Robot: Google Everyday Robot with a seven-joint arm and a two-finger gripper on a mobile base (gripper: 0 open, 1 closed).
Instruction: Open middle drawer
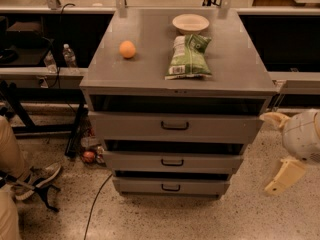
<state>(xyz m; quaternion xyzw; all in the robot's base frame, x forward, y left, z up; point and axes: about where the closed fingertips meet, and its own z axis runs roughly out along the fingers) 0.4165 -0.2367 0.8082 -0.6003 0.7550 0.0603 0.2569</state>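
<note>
The middle drawer (172,162) is a low grey front with a small black pull handle (172,162), in the grey cabinet between the taller top drawer (175,127) and the bottom drawer (171,187). A dark gap shows above its front, and none of its tray is visible. My gripper (266,153) hangs to the right of the cabinet at about the middle drawer's height, clear of it. Its cream fingers (283,176) are spread wide and hold nothing.
On the cabinet top (150,64) lie an orange (127,49), a green chip bag (189,56) and a pale bowl (190,22). A person's leg and shoe (35,180) are at the lower left. A cable (97,201) runs across the floor. Water bottles (69,57) stand on the left shelf.
</note>
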